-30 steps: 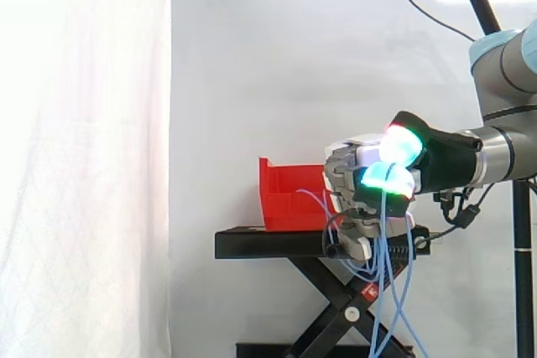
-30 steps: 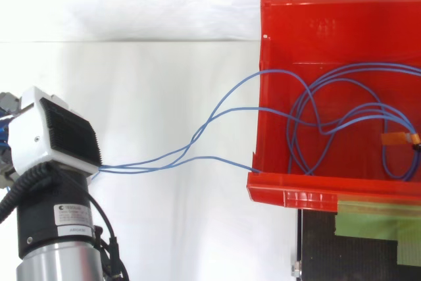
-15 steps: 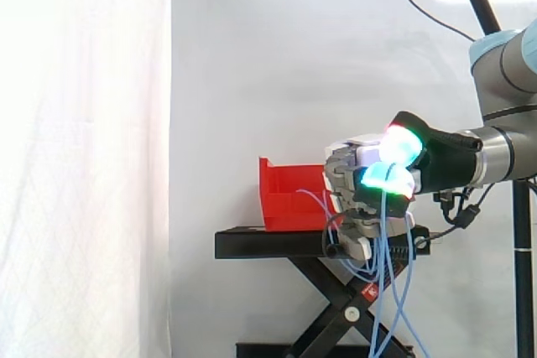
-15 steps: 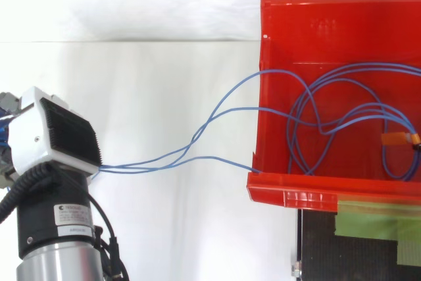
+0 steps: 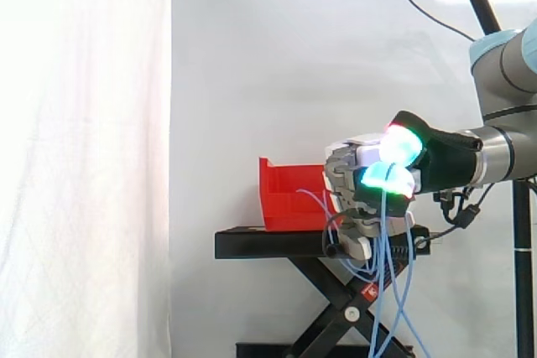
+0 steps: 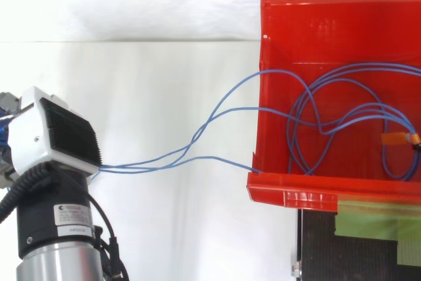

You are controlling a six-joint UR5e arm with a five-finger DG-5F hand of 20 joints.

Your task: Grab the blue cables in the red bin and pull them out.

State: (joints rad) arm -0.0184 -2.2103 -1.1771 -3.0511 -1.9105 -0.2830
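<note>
The hand (image 5: 354, 175) is hanging just off the near end of the black stand (image 5: 268, 243), fingers curled tight with the glowing pads (image 5: 399, 145) folding over a bundle of the blue cables (image 6: 197, 139). It is gripping them, not merely touching. Below the fist, loose strands are dangling in long slack loops toward the floor. From above, several strands are running from the hand's side across open space, climbing over the near wall of the red bin (image 6: 289, 195) and joining a tangle of overlapping loops lying on the bin floor. A small orange tag (image 6: 396, 138) is sitting on one strand near the bin's far right. The cables are looking thin, light and limp: they are sagging and curving freely and offering no stiffness to push against, so only pulling is likely to work. The jacket is appearing smooth, so a loose hold is probably going to slip; gathering several strands together in a full curl, as now, is the sounder hold. Since the loops are crossing one another, they are likely to snag on each other or drag on the bin's rim as they come out. The bin itself is looking light and may be shifting on the stand under a hard tug.
</note>
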